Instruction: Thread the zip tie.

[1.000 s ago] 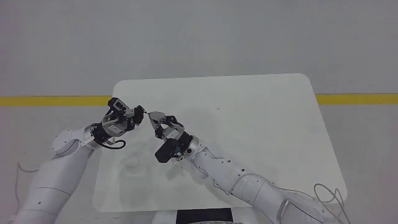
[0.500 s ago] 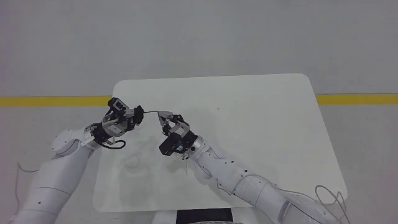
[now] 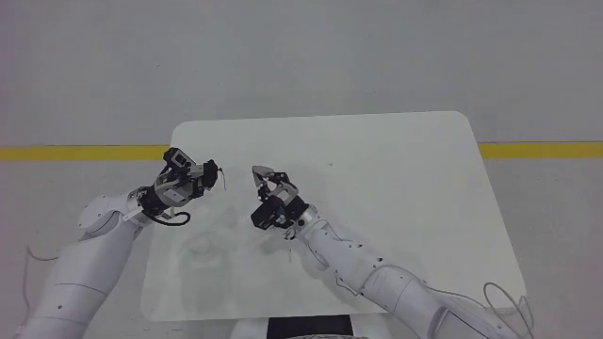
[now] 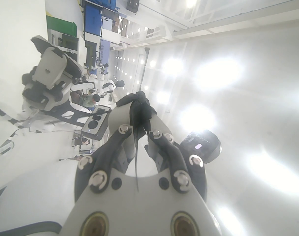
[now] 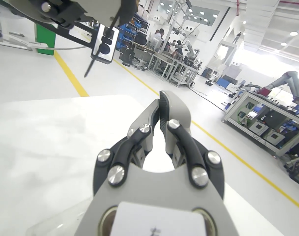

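Since a second ago the right gripper [image 3: 263, 176] has drawn back from the left gripper [image 3: 209, 175] toward 3 o'clock, and a strip of bare tabletop now lies between them. The white table [image 3: 396, 179] takes up the middle of the top view; both grippers hang over its 9 o'clock side, near the edge. The right gripper's fingers are pressed together with nothing between them. The left gripper is clamped on the black zip tie [image 4: 139, 114], whose bunched part sits between its fingertips. A thin free tail sticks out at about 5 o'clock in the top view, touching nothing.
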Motion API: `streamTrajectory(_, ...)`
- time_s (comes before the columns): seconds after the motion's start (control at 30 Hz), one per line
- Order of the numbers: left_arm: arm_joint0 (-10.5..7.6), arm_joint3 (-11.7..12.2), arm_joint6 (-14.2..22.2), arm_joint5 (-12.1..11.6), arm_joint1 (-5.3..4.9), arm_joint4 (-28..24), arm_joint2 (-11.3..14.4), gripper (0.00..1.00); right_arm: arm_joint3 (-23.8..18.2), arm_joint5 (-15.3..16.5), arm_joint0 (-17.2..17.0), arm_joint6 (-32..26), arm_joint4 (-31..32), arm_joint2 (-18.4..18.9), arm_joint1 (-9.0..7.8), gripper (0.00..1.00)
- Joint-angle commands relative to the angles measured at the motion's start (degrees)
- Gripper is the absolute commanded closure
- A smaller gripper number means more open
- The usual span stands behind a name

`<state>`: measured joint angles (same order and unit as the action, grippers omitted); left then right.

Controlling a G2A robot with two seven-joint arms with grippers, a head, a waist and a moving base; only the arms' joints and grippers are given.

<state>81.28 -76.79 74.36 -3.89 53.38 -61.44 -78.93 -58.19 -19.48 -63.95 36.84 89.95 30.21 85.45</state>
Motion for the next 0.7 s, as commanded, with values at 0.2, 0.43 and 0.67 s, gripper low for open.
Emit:
streamTrajectory(0.2,0.0,0.0,0.0,0.0,0.0,0.0,0.0,1.0,-6.5,0.7,-5.2,11.0,-0.1,5.5,-2.64,0.0)
streamTrajectory(0.43,0.0,0.0,0.0,0.0,0.0,0.0,0.0,1.0,-8.6,3.6,-6.3,14.7,-1.5,6.5,-3.08,0.0)
streamTrajectory(0.67,0.0,0.0,0.0,0.0,0.0,0.0,0.0,1.0,-9.1,3.9,-6.5,14.5,-2.1,6.8,-3.08,0.0)
